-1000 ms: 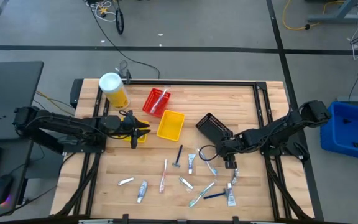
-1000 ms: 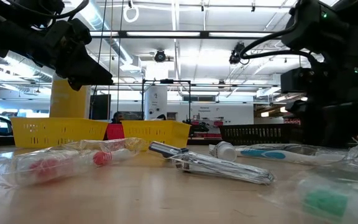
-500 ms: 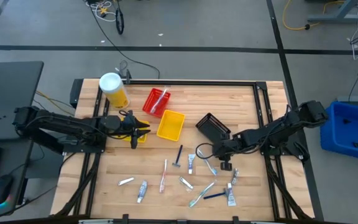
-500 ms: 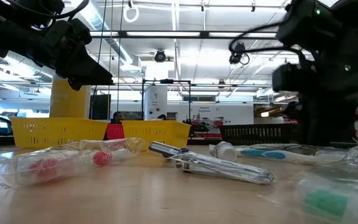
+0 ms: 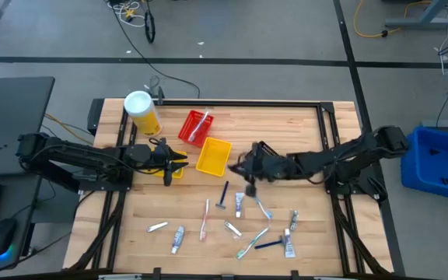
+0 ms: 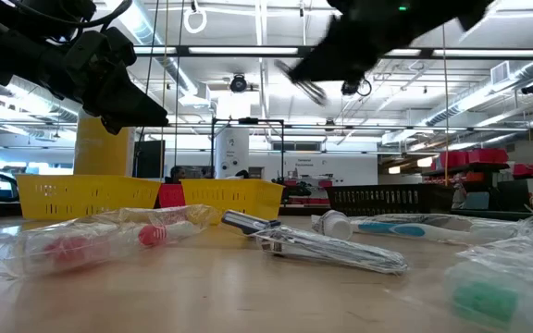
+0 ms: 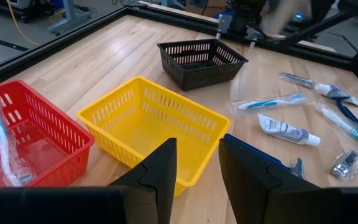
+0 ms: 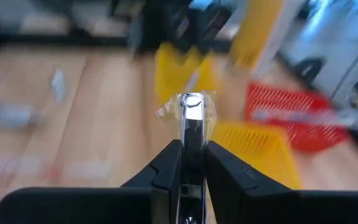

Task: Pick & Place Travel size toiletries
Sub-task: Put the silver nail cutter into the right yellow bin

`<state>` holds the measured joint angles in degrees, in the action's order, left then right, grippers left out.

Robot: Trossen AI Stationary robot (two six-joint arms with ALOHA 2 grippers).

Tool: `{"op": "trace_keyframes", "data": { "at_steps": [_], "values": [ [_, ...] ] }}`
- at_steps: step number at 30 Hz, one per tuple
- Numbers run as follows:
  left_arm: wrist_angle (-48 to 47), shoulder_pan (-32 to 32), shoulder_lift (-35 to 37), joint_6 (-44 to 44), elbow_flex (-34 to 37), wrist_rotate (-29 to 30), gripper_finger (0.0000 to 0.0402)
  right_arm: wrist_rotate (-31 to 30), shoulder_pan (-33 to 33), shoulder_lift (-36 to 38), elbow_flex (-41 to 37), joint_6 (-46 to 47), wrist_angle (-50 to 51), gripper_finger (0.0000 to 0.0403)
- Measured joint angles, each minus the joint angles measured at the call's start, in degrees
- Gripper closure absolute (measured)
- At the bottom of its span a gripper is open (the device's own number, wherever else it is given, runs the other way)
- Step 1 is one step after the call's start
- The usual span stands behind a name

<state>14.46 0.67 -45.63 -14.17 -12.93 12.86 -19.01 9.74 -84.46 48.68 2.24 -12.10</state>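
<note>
Right gripper (image 8: pixel 191 163), now above black bin (image 7: pixel 201 60), fingers (image 8: pixel 169 163) pinching wrapped nail clipper (image 8: pixel 190 112).

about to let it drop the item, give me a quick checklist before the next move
1. Right gripper shut on the wrapped item: ok.
2. Held item lifted off the wooden table: ok in the low view.
3. Right gripper over a bin: it hangs beside the yellow bin, near the black bin; whether it is above one, cannot tell.
4. Yellow bin has room: ok, it looks empty.
5. Left gripper out of the way: cannot tell; it hovers open close to the yellow bin.
</note>
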Motion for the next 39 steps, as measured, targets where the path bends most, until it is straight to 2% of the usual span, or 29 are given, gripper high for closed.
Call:
{"op": "trace_keyframes", "data": {
  "at_steps": [7, 11, 13, 20, 28, 33, 39],
  "values": [
    [0.02, 0.0, -0.01, 0.11, 0.0, 0.0, 0.0274, 0.58, -7.12, -7.47, -0.22, -1.54, -18.63, 0.0332],
    [0.0, 0.0, -0.02, 0.05, 0.0, 0.0, 0.0274, 5.4, -10.31, -14.42, -0.11, -2.56, -26.81, 0.0332],
    [-0.01, 0.01, -0.02, 0.06, 0.0, 0.0, 0.0274, 7.47, -11.33, -17.73, 0.67, -3.09, -26.64, 0.0332],
    [-0.02, 0.0, -0.02, 0.13, 0.0, 0.0, 0.0274, 7.55, -14.75, -24.12, 2.05, -2.71, -26.68, 0.0331],
    [0.0, 0.0, -0.02, 1.11, 0.0, 0.0, 0.0274, 7.74, -17.77, -24.38, 2.15, -2.71, -26.61, 0.0329],
    [-0.02, 0.02, -0.02, 1.11, 0.0, 0.0, 0.0274, 12.94, -19.11, -24.38, 2.15, -1.98, -23.27, 0.0328],
    [-0.02, 0.0, -0.02, 1.11, 0.0, 0.0, 0.0274, 13.16, -19.49, -24.38, 2.15, -1.37, -19.85, 0.0325]
  ]
}}
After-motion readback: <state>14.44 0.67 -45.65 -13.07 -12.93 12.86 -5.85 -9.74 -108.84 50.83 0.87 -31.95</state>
